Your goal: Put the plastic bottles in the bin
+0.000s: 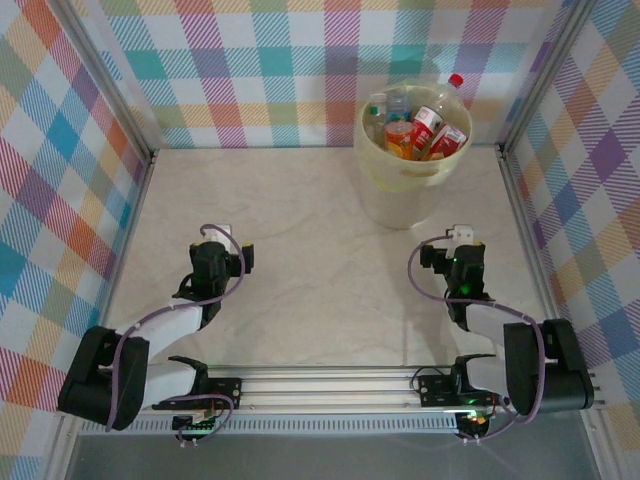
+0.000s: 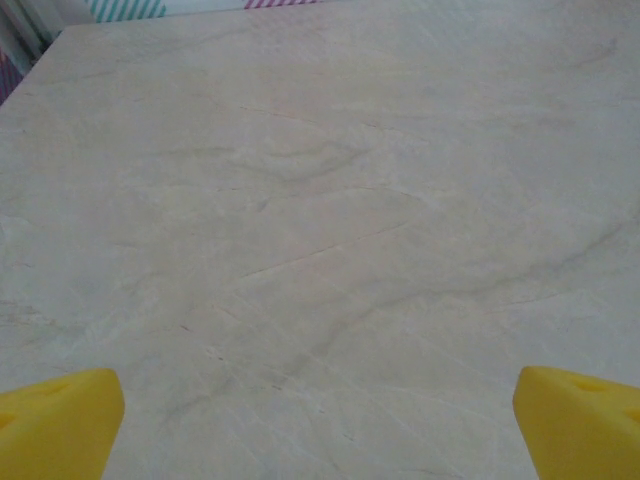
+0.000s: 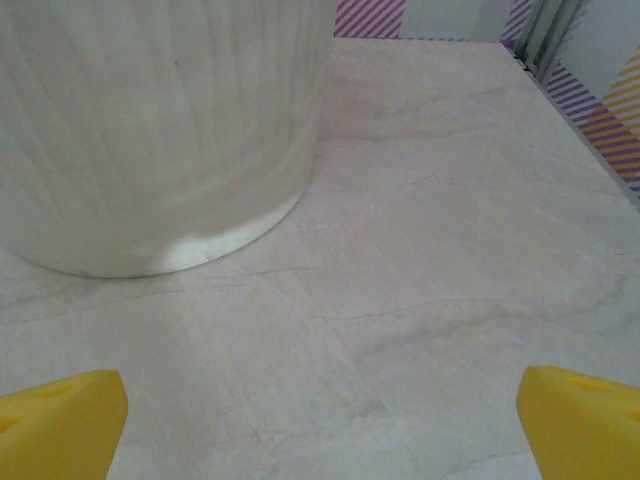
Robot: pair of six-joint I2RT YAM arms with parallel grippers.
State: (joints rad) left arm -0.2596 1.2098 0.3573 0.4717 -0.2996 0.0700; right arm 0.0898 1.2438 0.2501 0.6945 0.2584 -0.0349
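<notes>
**Status.** I read the right gripper (image 3: 320,430) as fully open with nothing between its yellow fingertips (image 3: 60,420). The left gripper (image 2: 320,430) is also spread wide and empty, and sits above bare table (image 1: 300,220).

**Location of task items.** The bin (image 1: 402,195) stands at the far right-centre of the table. Every one of the plastic bottles (image 1: 425,130) I can see is inside it. They are packed mostly upright or leaning, and one red-capped neck pokes past the far right rim.

**Governing relation.** The bin lies just far-left of the right gripper, and its wall looms large in the right wrist view. From the left gripper it lies far and well to the right. The right arm is therefore the nearer.

**Assessment.** I judge the task complete or nearly so.
</notes>
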